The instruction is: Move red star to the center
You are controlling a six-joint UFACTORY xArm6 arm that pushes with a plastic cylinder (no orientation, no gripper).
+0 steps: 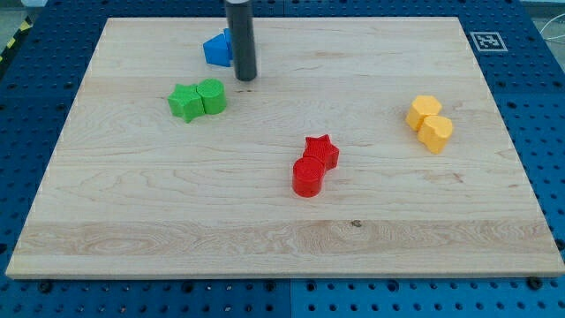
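The red star point(321, 151) lies a little right of and below the board's middle, touching a red round block point(308, 177) just below and left of it. My tip point(245, 78) rests on the board near the view's top, left of centre, well away from the red star. A blue block point(217, 49) sits right beside the rod on its left, partly hidden by it.
A green star point(185, 102) and a green round block point(212, 95) touch each other below and left of my tip. Two yellow blocks point(429, 124) sit together at the view's right. The wooden board point(115, 212) rests on a blue perforated table.
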